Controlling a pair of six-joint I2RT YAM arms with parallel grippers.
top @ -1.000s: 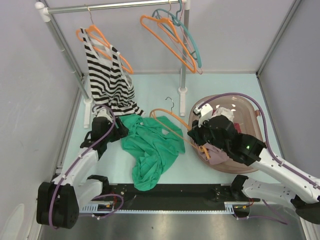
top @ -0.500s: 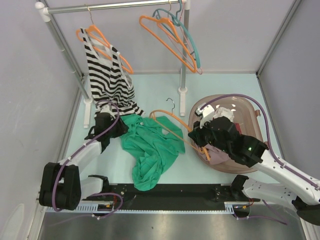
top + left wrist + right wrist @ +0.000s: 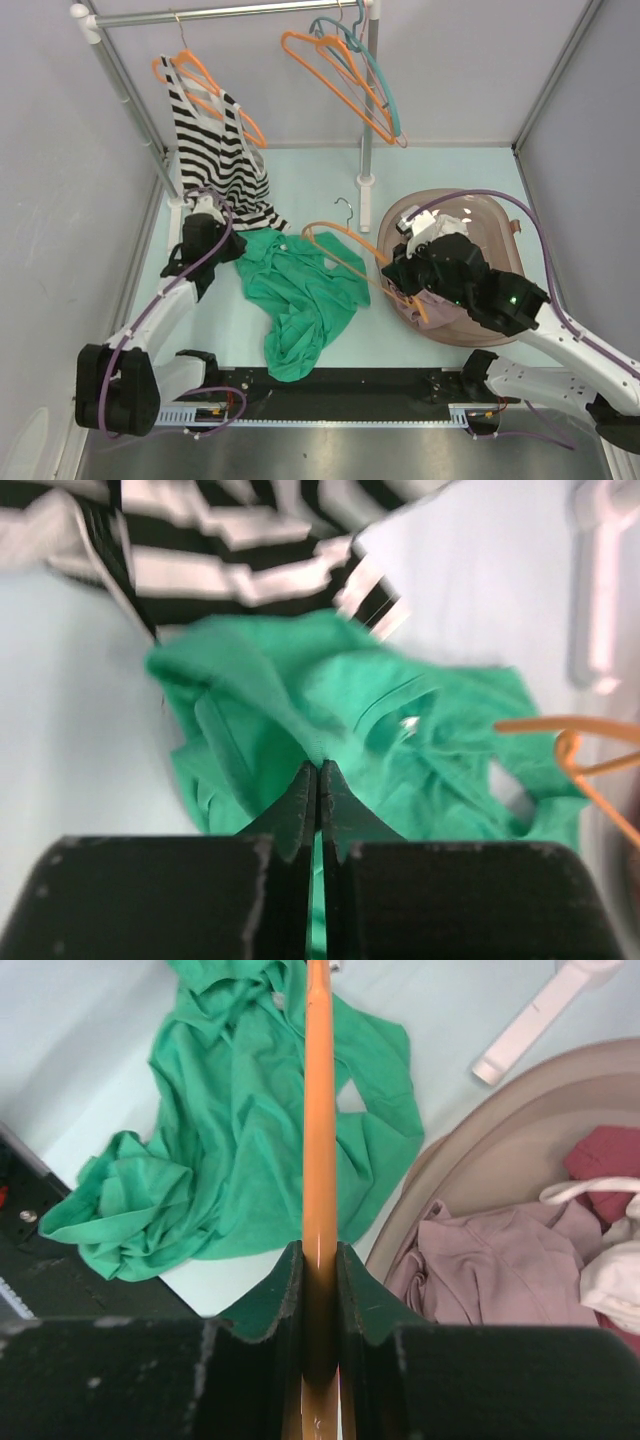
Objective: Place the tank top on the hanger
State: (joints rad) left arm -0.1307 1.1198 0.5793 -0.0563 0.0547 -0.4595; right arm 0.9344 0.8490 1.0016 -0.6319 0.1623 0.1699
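Note:
The green tank top lies crumpled on the table between the arms; it also shows in the left wrist view and in the right wrist view. My left gripper is at its upper left edge, and its jaws are shut on a raised fold of the green fabric. The orange hanger lies tilted over the top's right side, its silver hook pointing away. My right gripper is shut on the hanger's bar, with the jaws pressed on both sides of it.
A black-and-white striped top hangs on an orange hanger from the rack's left end, close above my left gripper. An orange hanger and a teal one hang on the right. A brown basket with pinkish garments sits under my right arm.
My left gripper has gone from open to shut on the green fabric's edge and shifted slightly back. The right arm with the hanger has drifted a little to the right.

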